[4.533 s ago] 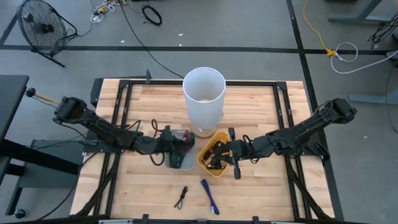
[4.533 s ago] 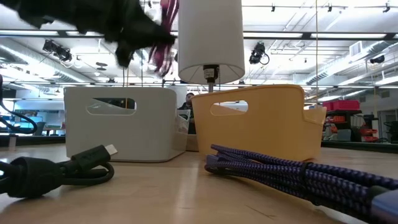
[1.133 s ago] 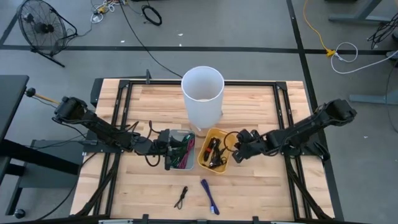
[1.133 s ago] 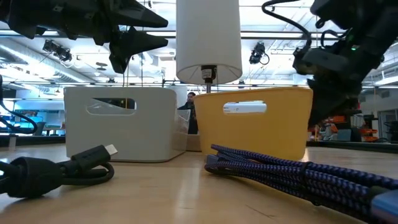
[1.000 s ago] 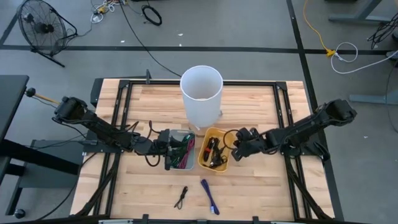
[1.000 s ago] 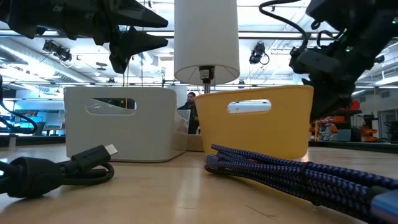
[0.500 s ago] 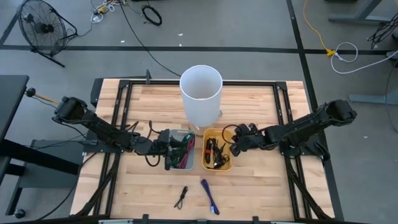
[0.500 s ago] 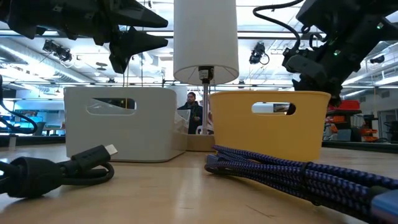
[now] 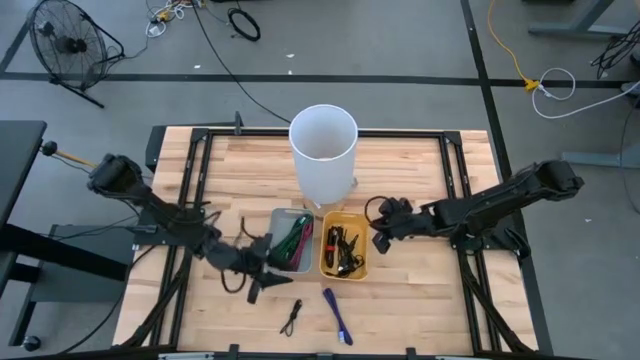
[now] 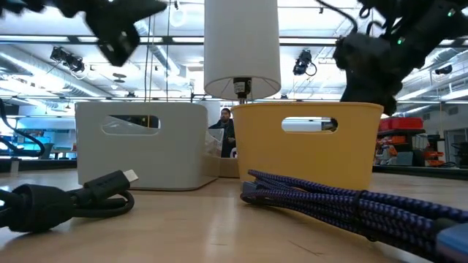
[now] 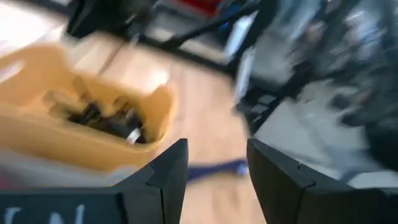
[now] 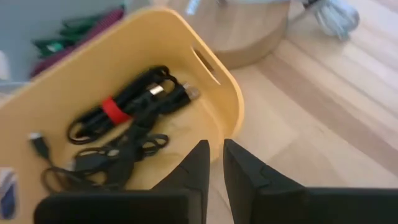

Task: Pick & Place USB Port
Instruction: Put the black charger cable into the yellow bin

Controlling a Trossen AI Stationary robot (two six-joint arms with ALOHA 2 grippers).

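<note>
My left gripper (image 9: 256,291), fingers spread and empty, hangs over the table in front of the grey bin (image 9: 291,241), near the black cable (image 9: 292,317) and blue cable (image 9: 337,314) lying loose on the wood. My right gripper (image 12: 214,163), nearly closed and empty, waits beside the yellow bin (image 9: 343,254). I judge the step a reach; next comes descent onto one cable.

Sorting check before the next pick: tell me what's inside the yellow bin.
The yellow bin holds black cables, one bundle bound with a red tie, and a loose plug tip. Whatever lies beneath the tangle, or under the right gripper's fingers, is hidden.
</note>
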